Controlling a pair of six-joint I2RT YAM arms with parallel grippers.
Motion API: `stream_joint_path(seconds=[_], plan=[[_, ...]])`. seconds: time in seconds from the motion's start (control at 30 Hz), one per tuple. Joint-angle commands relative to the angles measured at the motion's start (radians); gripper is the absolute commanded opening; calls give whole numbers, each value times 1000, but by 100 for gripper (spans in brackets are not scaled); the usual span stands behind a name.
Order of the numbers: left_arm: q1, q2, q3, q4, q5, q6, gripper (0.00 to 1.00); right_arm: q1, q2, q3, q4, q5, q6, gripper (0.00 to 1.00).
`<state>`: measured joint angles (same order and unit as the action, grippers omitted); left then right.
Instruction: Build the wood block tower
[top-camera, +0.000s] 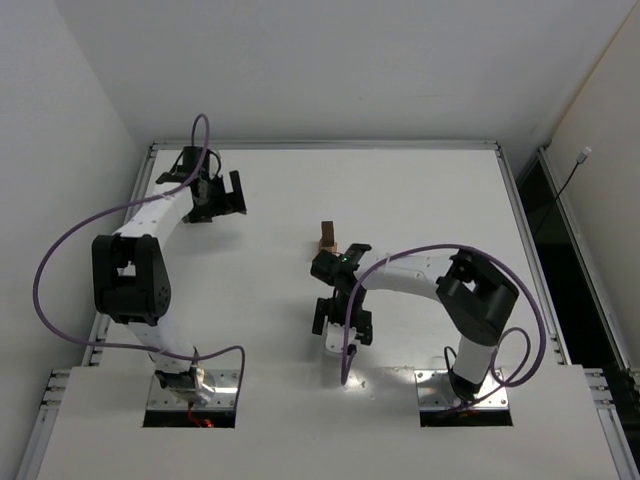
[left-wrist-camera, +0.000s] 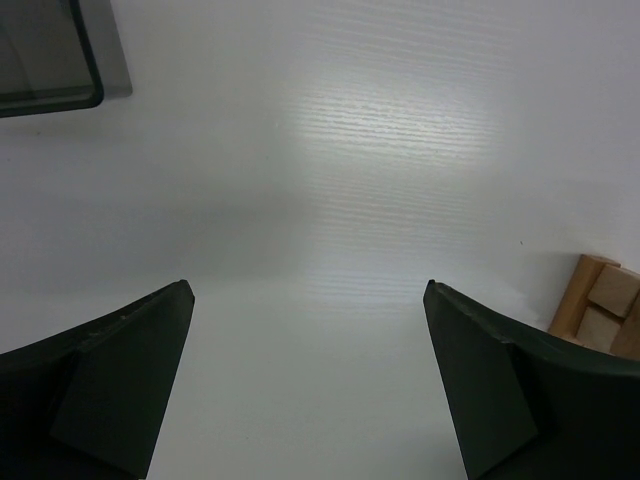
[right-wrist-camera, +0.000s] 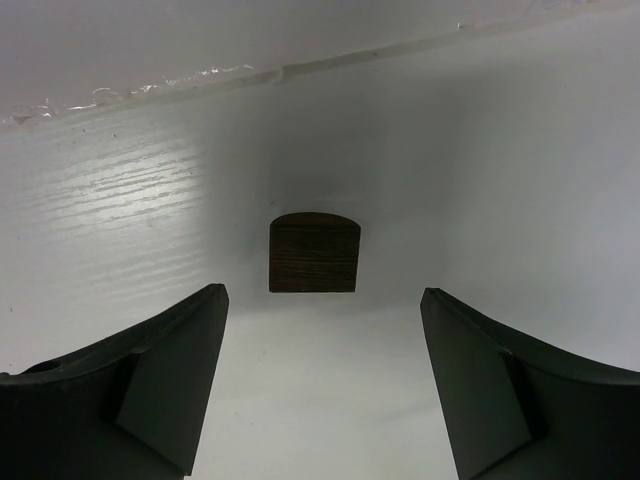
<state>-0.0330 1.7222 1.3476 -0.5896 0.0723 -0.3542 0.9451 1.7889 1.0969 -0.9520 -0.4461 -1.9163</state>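
Tower (top-camera: 327, 238) was barely started: right pincer (right-wrist-camera: 322, 300) spread over a loose dark block (right-wrist-camera: 314, 253) apart from it, left pincer (left-wrist-camera: 308, 290) spread, empty.

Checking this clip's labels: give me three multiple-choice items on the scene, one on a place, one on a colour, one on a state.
1. Where is the dark brown block? A on the table just ahead of the right gripper; B on a shelf; C inside a drawer.
2. The arm cables are: A yellow; B purple; C green.
3. The left gripper is: A shut on a block; B shut, empty; C open, empty.
1A, it lies just beyond that gripper's open jaws; 2B, purple loops show from above; 3C, its jaws stand wide over bare table.
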Motion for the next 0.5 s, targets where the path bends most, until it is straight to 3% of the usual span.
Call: stream_joint_path(seconds=[0.0,0.17,0.47], plan=[[39,-7,16,11,41,-19,100,6,17,44,-47,-19,-56,75],[59,-7,16,11,50,-19,100,15,38,54,-67,-19,-66,75],[68,2,7,11,60,-19,100,34,56,63,-54,-9,-66,64]])
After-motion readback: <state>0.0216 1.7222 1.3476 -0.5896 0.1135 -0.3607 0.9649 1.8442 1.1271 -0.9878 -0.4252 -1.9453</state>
